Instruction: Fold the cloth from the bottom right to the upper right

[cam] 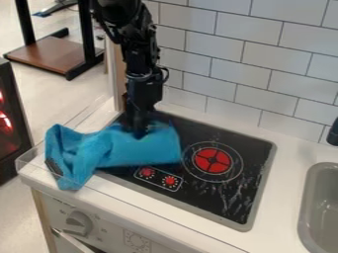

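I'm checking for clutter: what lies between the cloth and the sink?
The black stovetop with its red burner, then white counter, in the camera view.

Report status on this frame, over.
Black robot gripper down at rumpled blue fabric cloth. Cloth spans flat black stovetop and white counter. No obstruction seen, over.
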### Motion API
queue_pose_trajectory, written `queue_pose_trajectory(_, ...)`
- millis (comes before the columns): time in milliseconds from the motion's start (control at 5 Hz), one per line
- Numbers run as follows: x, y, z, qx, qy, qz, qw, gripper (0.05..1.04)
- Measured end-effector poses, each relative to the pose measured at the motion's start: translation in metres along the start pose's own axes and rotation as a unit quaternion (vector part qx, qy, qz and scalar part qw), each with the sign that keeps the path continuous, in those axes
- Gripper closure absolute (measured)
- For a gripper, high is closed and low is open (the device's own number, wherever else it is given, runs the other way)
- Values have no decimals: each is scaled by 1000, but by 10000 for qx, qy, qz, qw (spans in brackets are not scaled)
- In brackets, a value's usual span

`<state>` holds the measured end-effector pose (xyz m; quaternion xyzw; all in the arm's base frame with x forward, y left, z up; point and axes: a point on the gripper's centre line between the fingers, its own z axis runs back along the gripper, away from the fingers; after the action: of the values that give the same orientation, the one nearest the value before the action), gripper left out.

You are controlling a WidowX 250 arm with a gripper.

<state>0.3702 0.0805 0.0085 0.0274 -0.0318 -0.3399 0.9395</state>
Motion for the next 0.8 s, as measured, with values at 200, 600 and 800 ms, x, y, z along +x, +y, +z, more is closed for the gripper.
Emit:
queue_pose_trajectory(200,-3,-4,3,-107,-12,-60,9999,75)
queue_pose_trajectory(600,-9,-6,30,-109,-279,55,9995,84)
queue_pose_trajectory(800,-5,-9,52,-47,-534,-3,9986,84)
